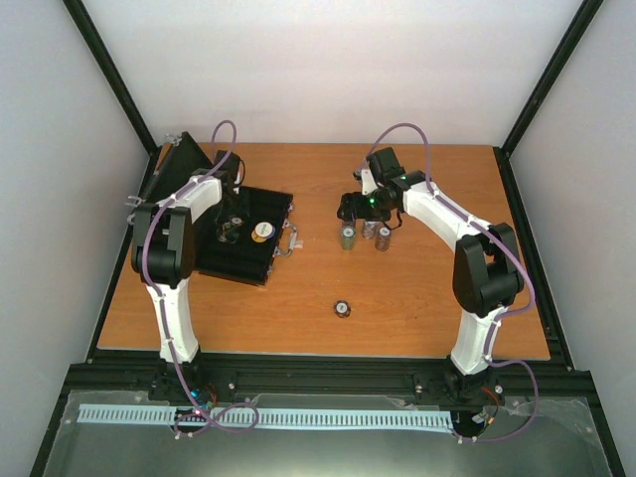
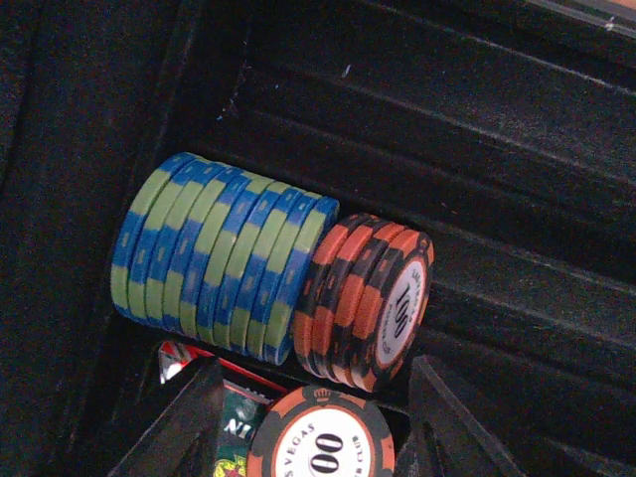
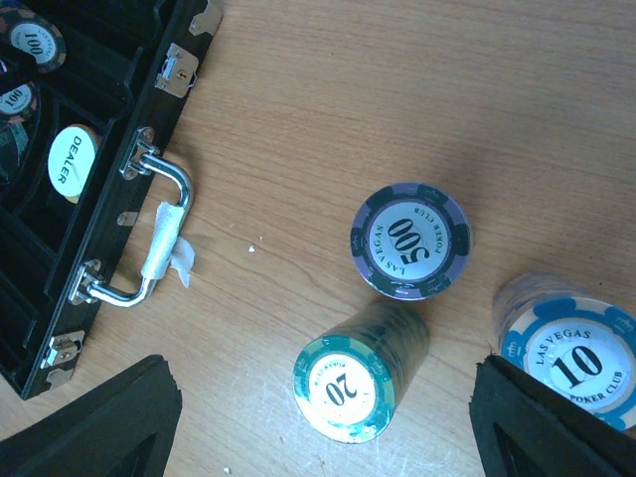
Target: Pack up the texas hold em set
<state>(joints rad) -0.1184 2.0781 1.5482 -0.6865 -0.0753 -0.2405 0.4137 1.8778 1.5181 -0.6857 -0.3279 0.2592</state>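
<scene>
Nearest the lens: an orange-and-black chip [image 2: 320, 442] lies face up, "00" readable, cut off by the bottom edge of the left wrist view.
Left gripper [image 2: 316, 370]: down inside the case, with that chip sitting between its two dark fingers.
Left jaws: spread, with a sliver of gap on each side of the chip. It looks like nothing is pinched, though the frame edge hides the lower part.
In the groove: a blue-and-green stack [image 2: 214, 258] lies on edge in a black slot. An orange 100 stack [image 2: 363, 298] is pressed against its right end.
Case [image 1: 248, 253]: open on the left half of the table [image 1: 417, 298], with its lid [image 1: 179, 164] standing up at the far left corner.
Handle [image 3: 159, 234]: silver, with a white wrap on it, facing the loose stacks.
Dealer disc [image 3: 72, 164]: white, lying inside the case.
Right gripper [image 3: 328, 388]: jaws wide apart, gripping nothing, hanging above the loose chips.
Green 20 stack [image 3: 358, 383]: upright on the wood, right between those fingers.
Blue 10 stack [image 3: 571, 343]: upright, close against one finger.
Purple 500 stack [image 3: 409, 238]: just beyond the green one, touching neither neighbour.
Lone chip [image 1: 342, 309]: flat on the table nearer the arm bases, well apart from everything.
</scene>
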